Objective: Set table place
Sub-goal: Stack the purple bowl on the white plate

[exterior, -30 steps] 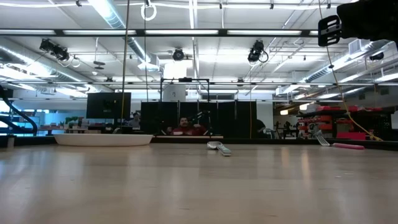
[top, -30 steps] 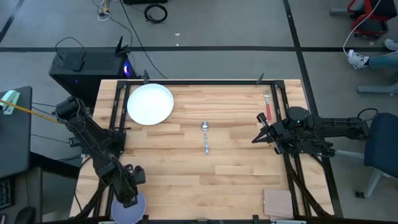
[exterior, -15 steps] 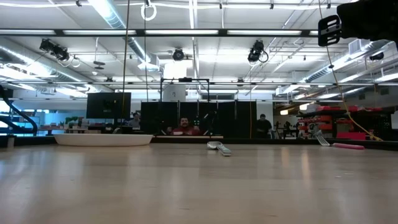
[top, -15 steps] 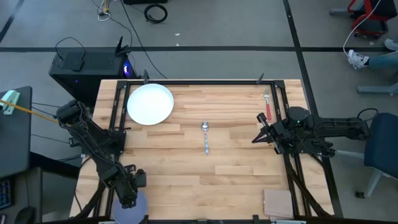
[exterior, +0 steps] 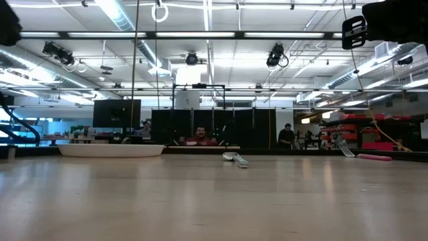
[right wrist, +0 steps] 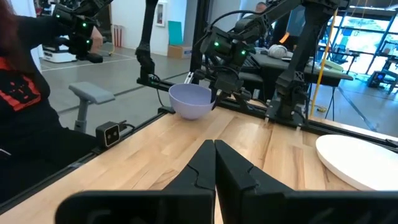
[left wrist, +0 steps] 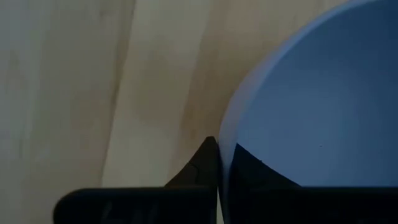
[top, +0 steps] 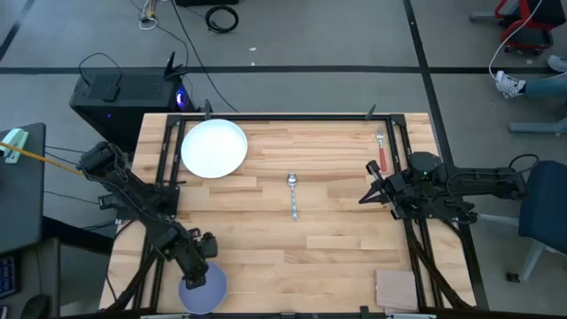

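The lavender-blue bowl (top: 205, 290) is at the table's near left edge, with my left gripper (top: 197, 268) shut on its rim; the right wrist view shows the bowl (right wrist: 193, 101) upright. The white plate (top: 213, 148) lies far left. The silver spoon (top: 292, 195) lies mid-table. The red-handled fork (top: 382, 151) lies far right. My right gripper (top: 363, 197) hovers shut and empty near the table's right rail. My left gripper (left wrist: 222, 146) pinches the bowl's rim (left wrist: 222, 130), with one finger (left wrist: 261, 177) inside the bowl and the other finger (left wrist: 199, 171) outside it. The fingers come from above, pointing down. The bowl looks to be on the wood and upright.
A tan square pad (top: 396, 288) lies at the near right corner. Black rails (top: 168, 168) run along the table's left and right sides. People sit in the room beyond the table. Bare planks stretch between the spoon and the near edge.
My left gripper has shut on the bowl's rim. It has then slid the bowl a short way toward the table's right edge. My right arm has kept still.
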Action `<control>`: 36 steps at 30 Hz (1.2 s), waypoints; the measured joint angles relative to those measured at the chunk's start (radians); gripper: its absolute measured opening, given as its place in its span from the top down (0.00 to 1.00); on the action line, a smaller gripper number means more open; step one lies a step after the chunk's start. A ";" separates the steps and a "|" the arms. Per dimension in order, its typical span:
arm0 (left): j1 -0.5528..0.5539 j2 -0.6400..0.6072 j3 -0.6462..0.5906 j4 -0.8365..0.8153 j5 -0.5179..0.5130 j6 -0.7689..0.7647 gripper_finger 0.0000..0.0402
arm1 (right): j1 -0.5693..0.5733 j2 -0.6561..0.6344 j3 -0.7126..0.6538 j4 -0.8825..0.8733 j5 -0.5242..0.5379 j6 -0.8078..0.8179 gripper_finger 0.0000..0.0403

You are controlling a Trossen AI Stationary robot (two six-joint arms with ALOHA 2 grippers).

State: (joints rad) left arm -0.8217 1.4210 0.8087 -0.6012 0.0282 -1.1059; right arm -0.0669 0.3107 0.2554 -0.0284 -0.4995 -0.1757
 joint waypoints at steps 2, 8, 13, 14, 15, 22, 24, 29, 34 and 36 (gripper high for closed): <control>0.034 -0.008 0.011 -0.002 0.002 0.046 0.97 | 0.000 0.000 0.000 0.000 0.000 0.000 0.98; 0.175 -0.024 0.105 -0.096 0.001 0.225 0.97 | 0.000 0.000 0.000 0.000 0.000 0.000 0.98; 0.329 -0.024 0.247 -0.298 -0.010 0.308 0.97 | 0.000 0.000 0.000 0.000 0.000 -0.003 0.98; 0.359 -0.024 0.273 -0.321 -0.012 0.336 0.97 | 0.000 0.000 0.000 0.000 0.000 -0.003 0.98; 0.387 -0.024 0.296 -0.337 -0.023 0.367 0.97 | 0.000 0.000 0.000 0.000 0.000 -0.003 0.98; 0.564 -0.024 0.399 -0.439 -0.061 0.513 0.97 | 0.000 0.000 0.000 0.001 0.119 -0.002 0.98; 0.617 -0.024 0.408 -0.471 -0.102 0.525 0.97 | 0.000 0.000 0.000 0.001 0.182 -0.001 0.98; 0.770 -0.038 0.411 -0.512 -0.188 0.535 0.97 | 0.000 0.000 0.000 0.023 0.363 0.001 0.98; 0.961 -0.066 0.412 -0.522 -0.192 0.550 0.97 | -0.001 0.004 0.000 0.074 0.499 0.063 0.98; 1.045 -0.075 0.413 -0.523 -0.193 0.556 0.97 | -0.002 0.004 0.000 0.076 0.518 0.067 0.98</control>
State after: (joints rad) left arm 0.2235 1.3463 1.2213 -1.1240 -0.1649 -0.5497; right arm -0.0685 0.3149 0.2554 0.0471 0.0189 -0.1085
